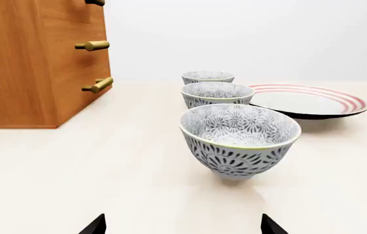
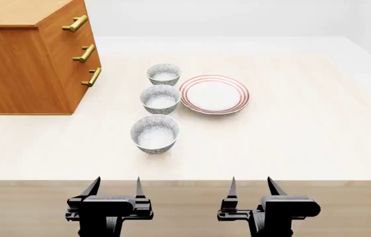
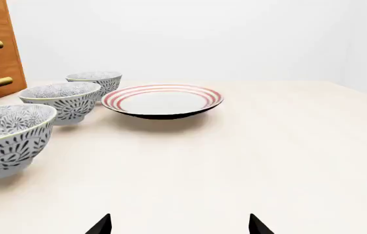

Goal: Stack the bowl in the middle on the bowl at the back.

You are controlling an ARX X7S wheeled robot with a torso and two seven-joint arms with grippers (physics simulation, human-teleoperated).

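Observation:
Three grey-patterned bowls stand in a row running away from me on the pale table. The bowl in the middle sits between the bowl at the back and a nearer bowl. All are upright and apart. My left gripper hangs open in front of the table's near edge, in line with the nearer bowl. My right gripper is open too, further right. Both hold nothing.
A flat white plate with red rings lies just right of the middle bowl. A wooden drawer chest with brass handles stands at the back left. The table's front edge runs just beyond my fingertips.

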